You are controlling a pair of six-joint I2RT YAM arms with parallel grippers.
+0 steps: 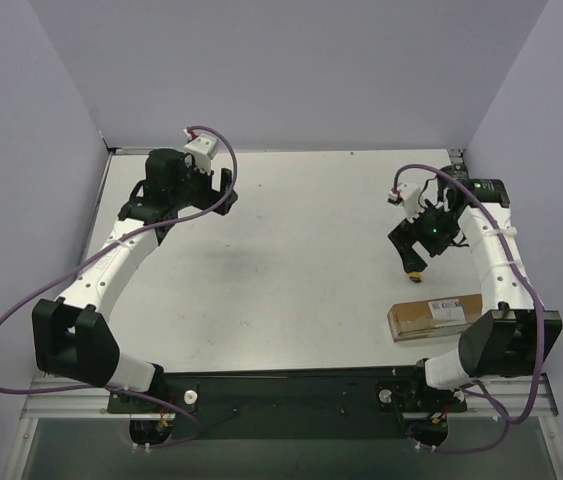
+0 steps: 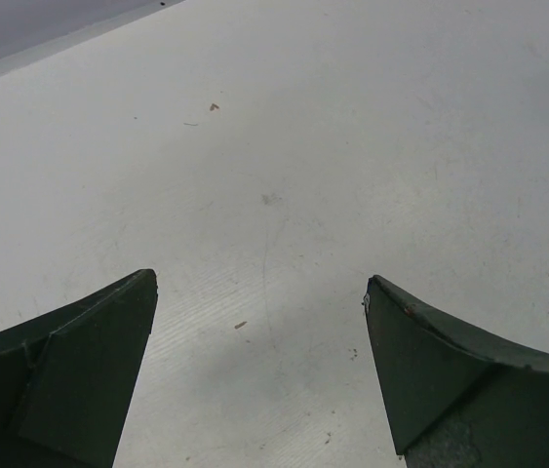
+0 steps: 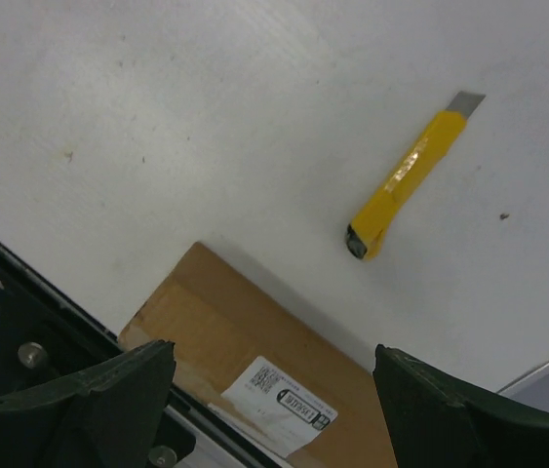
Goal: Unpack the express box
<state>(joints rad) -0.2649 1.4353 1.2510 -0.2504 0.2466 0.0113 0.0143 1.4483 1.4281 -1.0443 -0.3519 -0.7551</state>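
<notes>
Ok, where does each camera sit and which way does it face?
Top external: above and behind the robot, looking down on the table; both arms show, with the express box near the right arm.
Left wrist: on the left arm, facing the tabletop; the open left claw frames the bottom.
Right wrist: on the right arm, facing the express box and a yellow utility knife; the open right claw shows below.
Shared: top external and right wrist both see the express box.
</notes>
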